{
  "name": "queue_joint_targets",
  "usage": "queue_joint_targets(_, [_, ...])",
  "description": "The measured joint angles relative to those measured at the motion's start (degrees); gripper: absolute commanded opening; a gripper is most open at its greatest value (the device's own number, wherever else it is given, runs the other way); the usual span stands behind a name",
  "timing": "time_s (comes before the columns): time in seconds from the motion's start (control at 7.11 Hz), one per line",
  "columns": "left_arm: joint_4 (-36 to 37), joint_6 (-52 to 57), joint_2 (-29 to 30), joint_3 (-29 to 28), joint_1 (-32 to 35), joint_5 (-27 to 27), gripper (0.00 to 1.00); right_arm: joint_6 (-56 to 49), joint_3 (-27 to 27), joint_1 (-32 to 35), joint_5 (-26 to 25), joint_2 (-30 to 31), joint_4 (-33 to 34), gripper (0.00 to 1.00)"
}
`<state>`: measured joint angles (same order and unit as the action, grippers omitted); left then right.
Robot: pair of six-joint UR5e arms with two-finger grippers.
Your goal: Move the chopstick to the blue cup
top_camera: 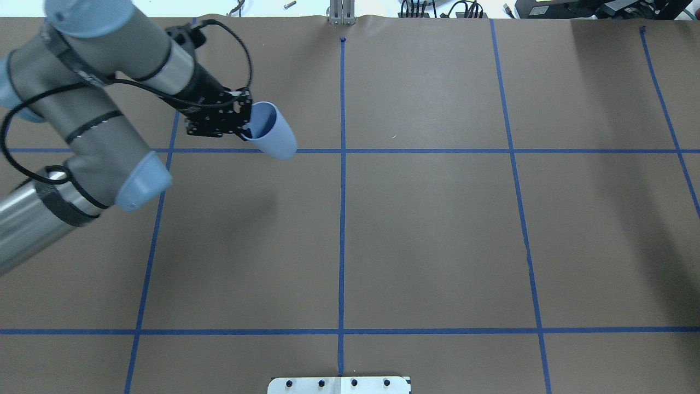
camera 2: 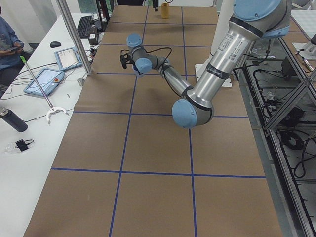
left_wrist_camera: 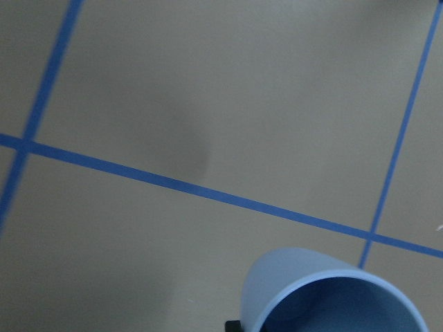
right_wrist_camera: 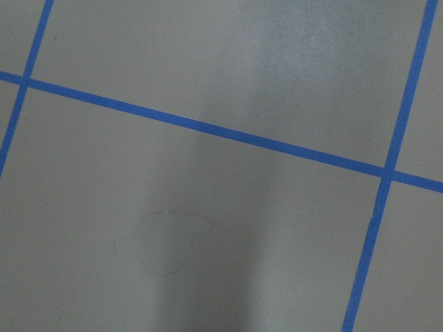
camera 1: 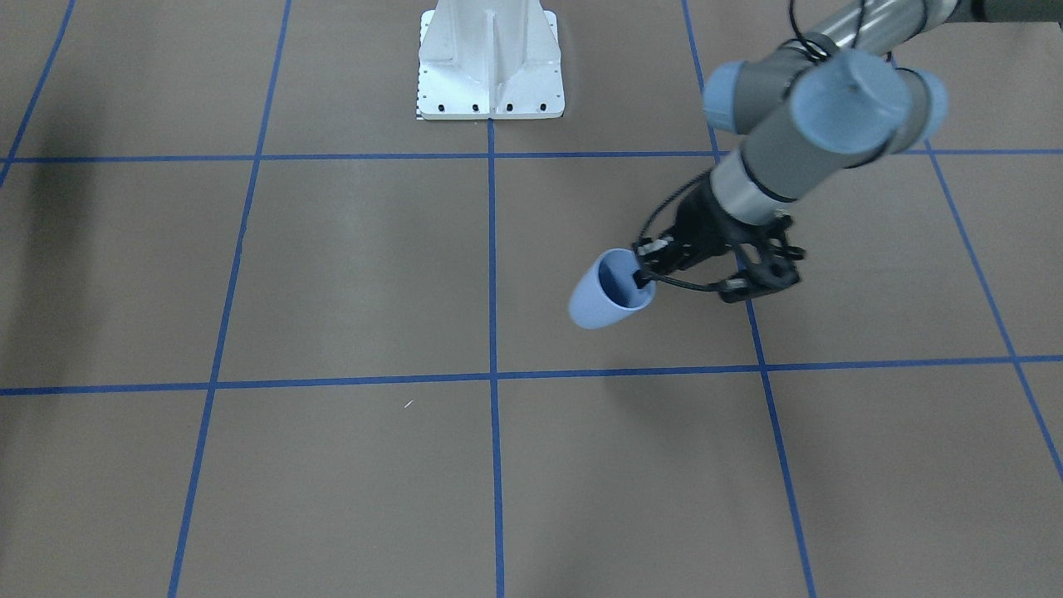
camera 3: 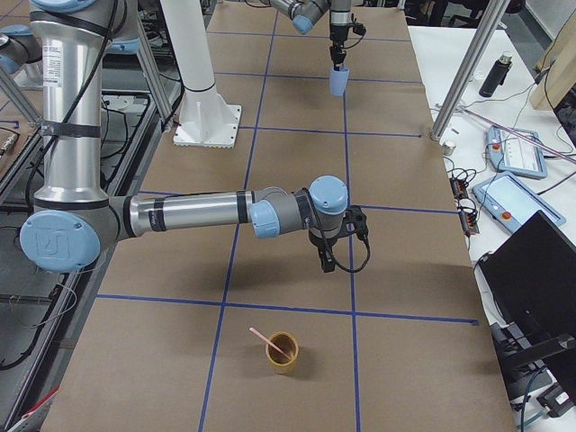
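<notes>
My left gripper [top_camera: 246, 125] is shut on the rim of the blue cup [top_camera: 272, 132], one finger inside and one outside. It holds the cup tilted above the table, over a blue tape line. The cup also shows in the front view [camera 1: 606, 292], the left wrist view [left_wrist_camera: 332, 294] and far off in the right side view [camera 3: 338, 83]. A pale pink chopstick [camera 3: 263, 339] leans in a yellow cup [camera 3: 282, 353] near the table's right end. My right gripper [camera 3: 326, 261] hangs above the table a little way from the yellow cup; I cannot tell whether it is open or shut.
The robot's white base plate [camera 1: 490, 62] sits at the table's robot side. Blue tape lines divide the brown table [top_camera: 426, 230] into squares. A white side bench with tablets [camera 2: 44, 81] and a metal post [camera 2: 74, 34] stand beyond the table's far edge.
</notes>
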<state>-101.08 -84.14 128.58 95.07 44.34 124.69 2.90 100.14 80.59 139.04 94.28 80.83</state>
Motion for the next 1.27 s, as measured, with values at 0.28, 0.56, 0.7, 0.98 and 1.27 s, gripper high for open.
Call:
queue_joint_targets(0.28, [10.1, -1.8, 6.7, -0.1, -10.0, -12.4, 0.00, 0.1, 0.0, 0.0, 0.0, 0.1, 0.0, 1.00])
queue_joint_targets(0.56, [11.7, -2.5, 7.6, -0.5, -14.5, -17.2, 0.00, 1.8, 0.2, -0.1, 0.2, 0.2, -0.5, 1.00])
queue_joint_targets(0.7, [11.9, -2.6, 7.5, -0.5, -15.5, -18.1, 0.00, 2.7, 0.2, -0.1, 0.2, 0.3, -1.5, 1.00])
queue_joint_targets(0.98, [12.1, -2.7, 7.3, -0.7, -16.8, -19.2, 0.57, 3.6, 0.1, -0.1, 0.2, 0.4, -2.4, 1.00])
queue_joint_targets(1.27, [11.9, -2.7, 6.8, -0.5, -17.4, -19.8, 0.98, 3.7, -0.1, -0.2, 0.2, 0.4, -2.5, 1.00])
